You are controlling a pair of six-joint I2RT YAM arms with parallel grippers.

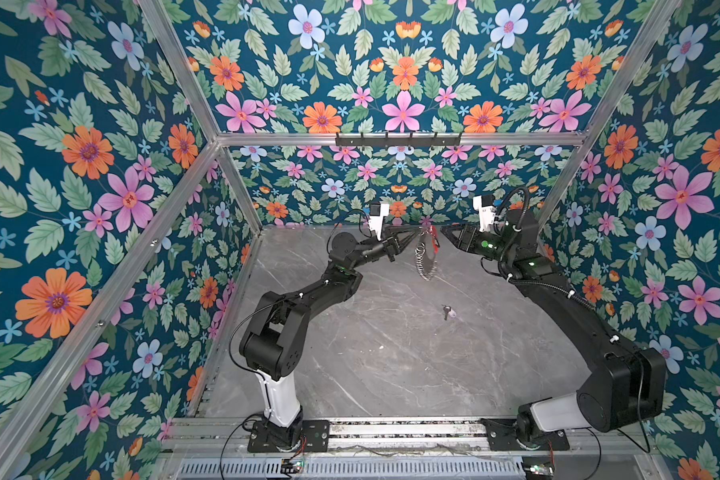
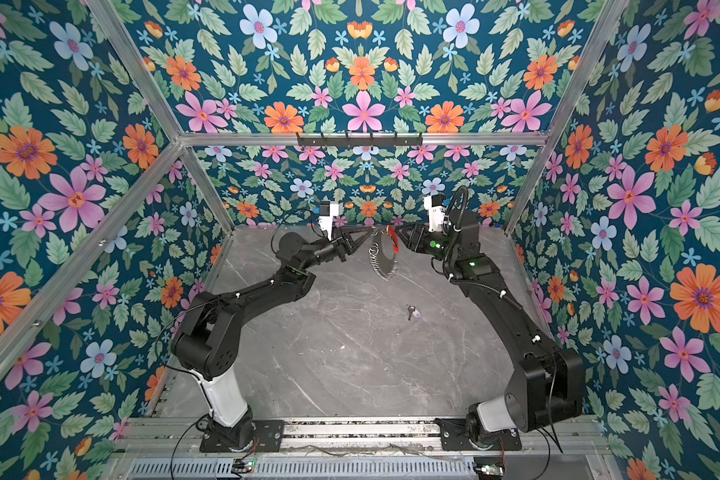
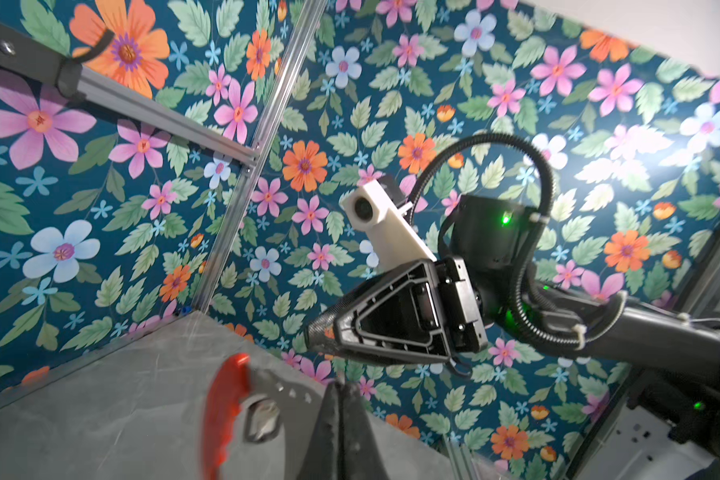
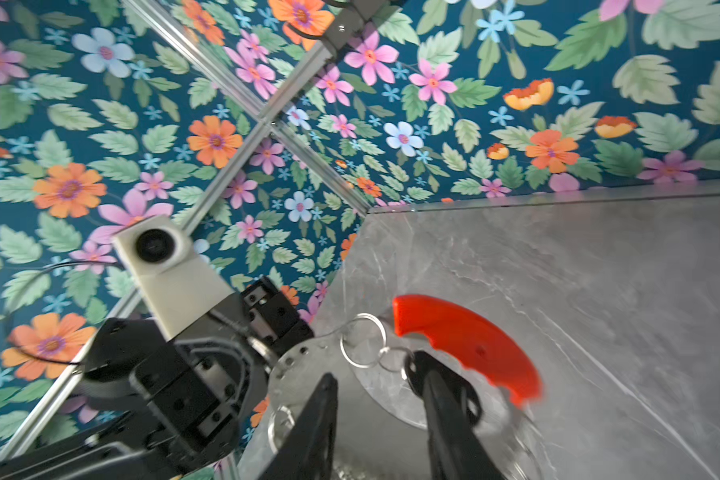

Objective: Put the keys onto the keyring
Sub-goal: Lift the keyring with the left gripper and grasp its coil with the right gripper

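Observation:
The keyring hangs in the air over the back of the table, a flat grey plate with several small silver rings and a red curved section. My left gripper is shut on its upper edge and carries it. My right gripper faces it from the other side, jaws apart just short of the red section, gripping nothing. A dark piece on a small ring lies against one finger. The keys lie on the table below, a small key with a lavender tag.
The grey marble table is enclosed by flowered walls and aluminium posts. A black hook rail runs along the back bar above the grippers. Both arm bases sit on the front rail.

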